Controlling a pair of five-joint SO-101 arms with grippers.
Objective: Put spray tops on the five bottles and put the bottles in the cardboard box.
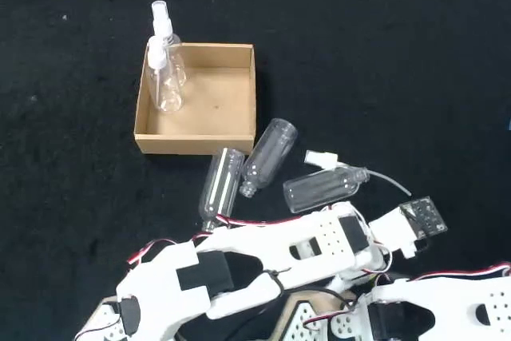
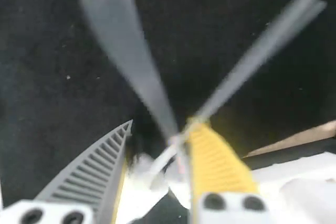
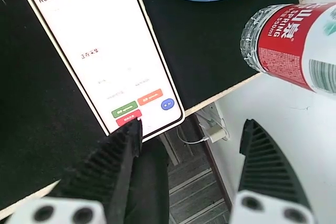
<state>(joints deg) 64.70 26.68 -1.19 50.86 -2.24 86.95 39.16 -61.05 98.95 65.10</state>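
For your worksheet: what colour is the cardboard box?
The cardboard box is light brown; high view.

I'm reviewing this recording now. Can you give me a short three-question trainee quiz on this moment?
1. True or false: two bottles with spray tops stand inside the cardboard box.
2. How many bottles lie on the table outside the box? A) one B) three C) five
3. Fill in: the right claw, near the phone, is ____ (open or shut).

Key: 1 true; 2 B; 3 open.
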